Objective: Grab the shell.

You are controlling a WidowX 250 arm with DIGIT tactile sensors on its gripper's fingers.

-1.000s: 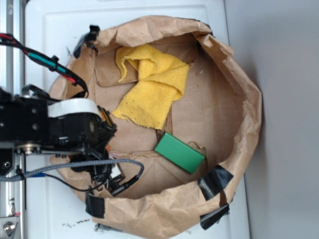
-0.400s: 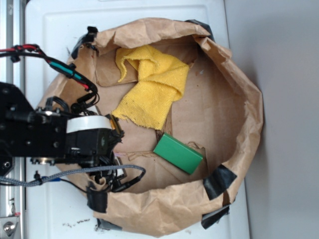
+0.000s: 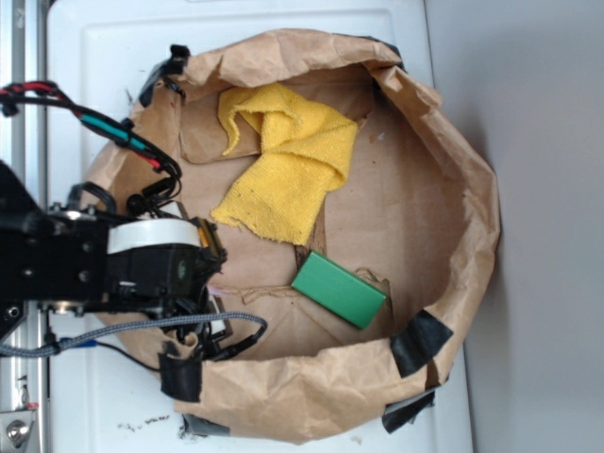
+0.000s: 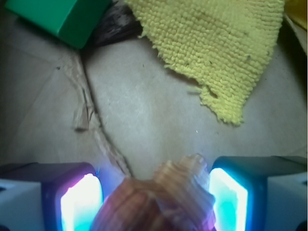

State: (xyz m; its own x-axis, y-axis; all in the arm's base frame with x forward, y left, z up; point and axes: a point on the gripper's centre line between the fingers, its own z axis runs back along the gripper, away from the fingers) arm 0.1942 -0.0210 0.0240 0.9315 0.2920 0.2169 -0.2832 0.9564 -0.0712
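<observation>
- The white tabletop (image 3: 283, 24) carries a crumpled brown paper bag (image 3: 472, 217) folded down into a low-walled basin and patched with black tape, so its wall pens in everything lying on the paper floor.
- The black WidowX arm (image 3: 66, 264) reaches in over the bag's left wall, a braided grey cable looping beneath it; this low entry puts the wrist camera close to the floor.
- A crumpled yellow terry cloth (image 3: 283, 160) lies across the upper floor, its frayed corner pointing towards the arm, clear of the grasp.
- A green rectangular block (image 3: 340, 290) rests tilted near the lower middle, just past the cloth and apart from the arm.
- The end effector (image 4: 156, 199) has its 2 glowing pads either side of the target: the right pad (image 4: 228, 199) touches it, the left one (image 4: 82, 202) looks just short, so I judge it closing rather than firmly pinching.
- The small orange-brown ridged spiral shell (image 4: 163, 199) sits between those pads at the bag's left side, hidden in the exterior view.
</observation>
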